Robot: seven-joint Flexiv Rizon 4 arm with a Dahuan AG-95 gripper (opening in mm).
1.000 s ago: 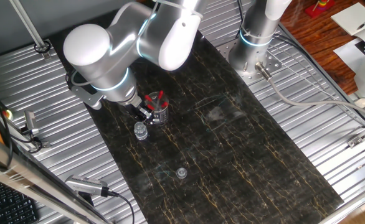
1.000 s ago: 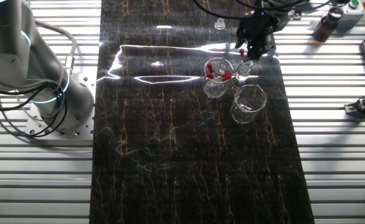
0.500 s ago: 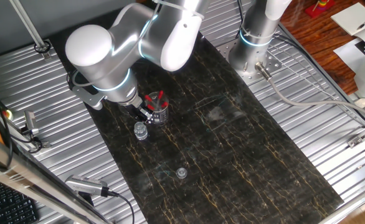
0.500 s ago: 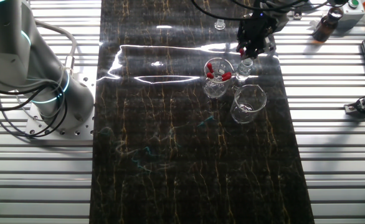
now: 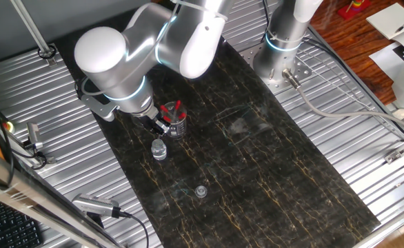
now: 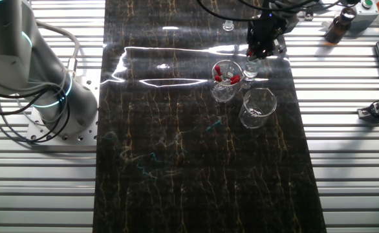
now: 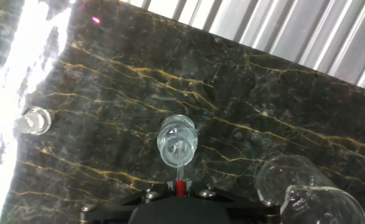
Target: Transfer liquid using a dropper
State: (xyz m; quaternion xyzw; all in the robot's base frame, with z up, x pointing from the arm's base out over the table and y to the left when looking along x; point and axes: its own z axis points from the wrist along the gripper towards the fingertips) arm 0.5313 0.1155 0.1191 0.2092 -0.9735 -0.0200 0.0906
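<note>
My gripper (image 7: 180,188) is shut on the red bulb of a dropper (image 7: 180,182). Its clear stem points down at the open mouth of a small clear vial (image 7: 177,145) right below. I cannot tell whether the tip is inside the vial. In one fixed view the gripper (image 5: 158,127) hangs over the vial (image 5: 159,150), next to a beaker holding more red-bulbed droppers (image 5: 174,121). In the other fixed view the gripper (image 6: 260,46) stands above the vial (image 6: 250,69), beside the dropper beaker (image 6: 224,80).
An empty glass beaker (image 6: 257,107) stands near the vial and shows at the hand view's lower right (image 7: 298,186). A small clear cap (image 7: 35,121) lies apart on the dark marble mat (image 6: 176,142). A brown bottle (image 6: 339,27) stands on the ribbed metal table.
My gripper has stayed in place with the dropper in it, and the vial below looks nudged a little. The beakers and cap have not moved.
</note>
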